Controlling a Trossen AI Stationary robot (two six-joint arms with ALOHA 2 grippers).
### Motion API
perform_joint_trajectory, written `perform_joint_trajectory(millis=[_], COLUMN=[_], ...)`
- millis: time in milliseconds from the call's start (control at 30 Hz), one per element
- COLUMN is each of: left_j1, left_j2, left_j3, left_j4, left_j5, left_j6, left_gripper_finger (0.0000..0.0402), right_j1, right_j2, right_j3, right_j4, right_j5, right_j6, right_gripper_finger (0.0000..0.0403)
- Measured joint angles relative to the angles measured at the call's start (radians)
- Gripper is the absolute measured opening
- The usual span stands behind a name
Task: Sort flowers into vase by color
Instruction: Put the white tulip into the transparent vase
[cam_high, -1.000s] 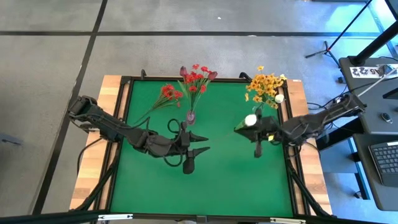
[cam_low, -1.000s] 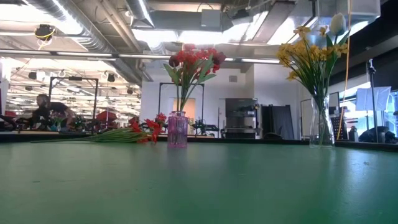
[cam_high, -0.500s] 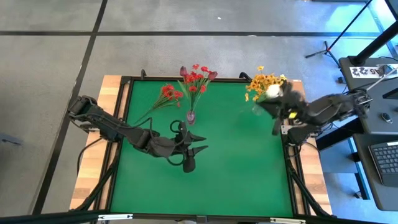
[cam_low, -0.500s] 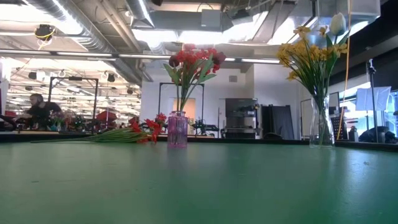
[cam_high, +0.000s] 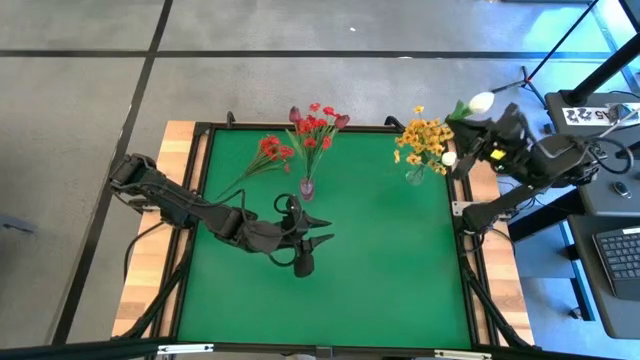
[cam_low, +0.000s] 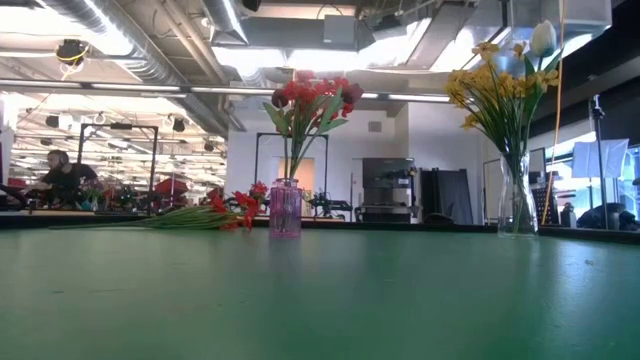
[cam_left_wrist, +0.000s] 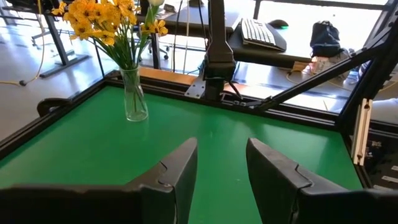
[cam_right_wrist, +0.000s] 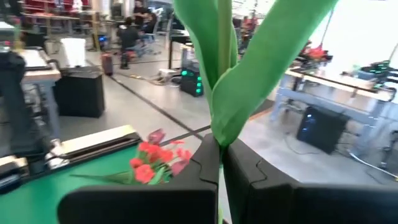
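The right gripper (cam_right_wrist: 220, 177) is clamped on the green stem of a white bud (cam_high: 482, 101), held at the high view's upper right, just past the table's (cam_high: 330, 280) edge and beside the yellow bunch (cam_high: 425, 138) in its clear vase (cam_left_wrist: 134, 94). The left gripper (cam_high: 318, 232) hovers mid-table, fingers (cam_left_wrist: 176, 171) parted around nothing. Upper centre, red flowers (cam_high: 315, 125) stand in a pink vase (cam_low: 285, 208); a red spray (cam_high: 268, 152) lies to its left.

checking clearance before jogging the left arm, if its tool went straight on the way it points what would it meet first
Probably nothing on the mat. The left tool, fingers apart and empty, points across bare green mat toward the right arm's base at the table edge. The clear vase of yellow flowers stands off to one side, though depth is uncertain.
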Motion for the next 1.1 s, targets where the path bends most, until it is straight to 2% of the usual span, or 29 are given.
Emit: perform_joint_trajectory(millis=[233, 467, 667, 867, 1100], left_j1=[0.0, 0.0, 0.0, 0.0, 0.0], left_j2=[0.0, 0.0, 0.0, 0.001, 0.001], left_j3=[0.0, 0.0, 0.0, -0.001, -0.001], left_j4=[-0.004, -0.036, -0.051, -0.063, -0.066], left_j5=[0.0, 0.0, 0.0, 0.0, 0.0], left_j6=[-0.008, -0.03, -0.045, -0.05, -0.052], left_gripper_finger=[0.0133, 0.0133, 0.0133, 0.0133, 0.0133], right_j1=[0.0, 0.0, 0.0, 0.0, 0.0], right_j2=[-0.001, -0.033, -0.087, -0.2, -0.295], right_j3=[0.031, 0.031, 0.031, 0.031, 0.031], right_j4=[-0.078, -0.253, -0.426, -0.476, -0.606], right_j5=[0.142, 0.145, 0.01, -0.15, -0.171], right_j6=[-0.025, 0.109, 0.184, 0.227, 0.348], right_gripper_finger=[0.0004, 0.0002, 0.0002, 0.0001, 0.0001])
